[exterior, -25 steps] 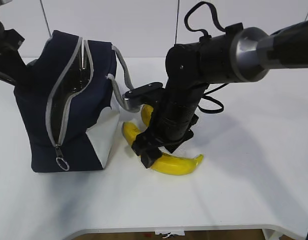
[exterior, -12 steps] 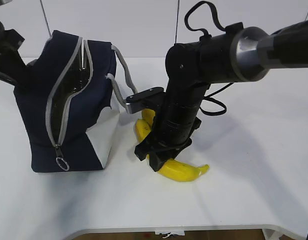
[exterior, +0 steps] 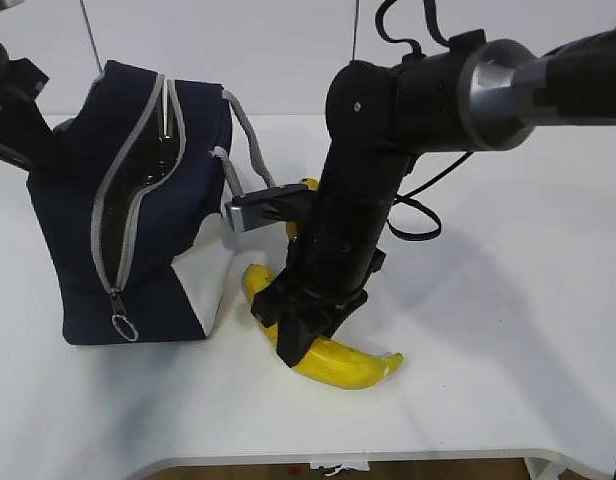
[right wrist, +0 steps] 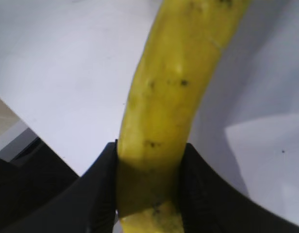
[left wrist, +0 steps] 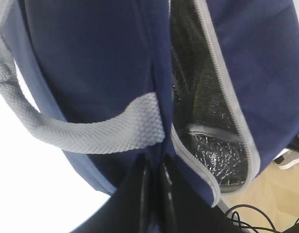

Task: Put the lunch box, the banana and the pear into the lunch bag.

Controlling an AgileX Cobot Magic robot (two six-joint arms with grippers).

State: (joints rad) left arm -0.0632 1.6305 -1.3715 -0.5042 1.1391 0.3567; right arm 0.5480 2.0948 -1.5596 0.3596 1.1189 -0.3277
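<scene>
The lunch bag (exterior: 138, 210) stands on the counter (exterior: 488, 300) with its zipper mouth open, its fabric pinched by the clenched left fingers (left wrist: 154, 194); keep that hold steady. Just right of it the banana (exterior: 323, 350) sits clamped between the right fingers (right wrist: 98, 189); lift clear of the counter, then feed one tip into the mouth.
</scene>
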